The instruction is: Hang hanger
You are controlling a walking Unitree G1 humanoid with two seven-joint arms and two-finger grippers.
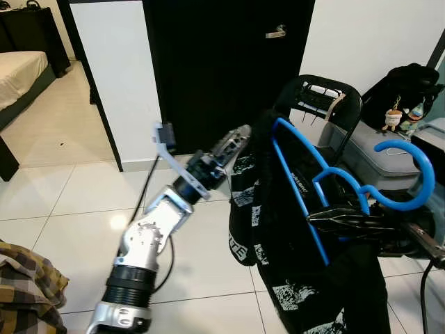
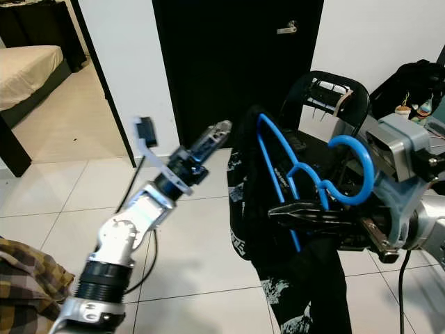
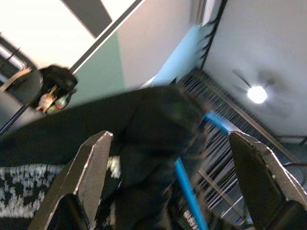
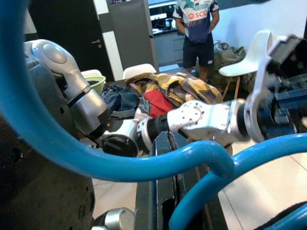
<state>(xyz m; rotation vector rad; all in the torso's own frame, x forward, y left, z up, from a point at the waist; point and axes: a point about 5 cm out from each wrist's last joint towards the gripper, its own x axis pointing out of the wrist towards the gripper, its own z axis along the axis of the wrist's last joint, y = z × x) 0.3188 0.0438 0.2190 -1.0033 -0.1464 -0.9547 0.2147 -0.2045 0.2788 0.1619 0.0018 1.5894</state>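
Right gripper (image 2: 288,212) — our working tool — is clamped on the blue hanger (image 1: 327,182) just below its hook, holding it up in front of us with a black printed garment (image 1: 278,236) draped over it. Our left gripper (image 1: 240,133) reaches toward the garment's upper edge, fingers (image 3: 91,167) spread wide — touching or not, we cannot tell. Behind stand a black door (image 1: 222,62) and a black chair (image 1: 323,97).
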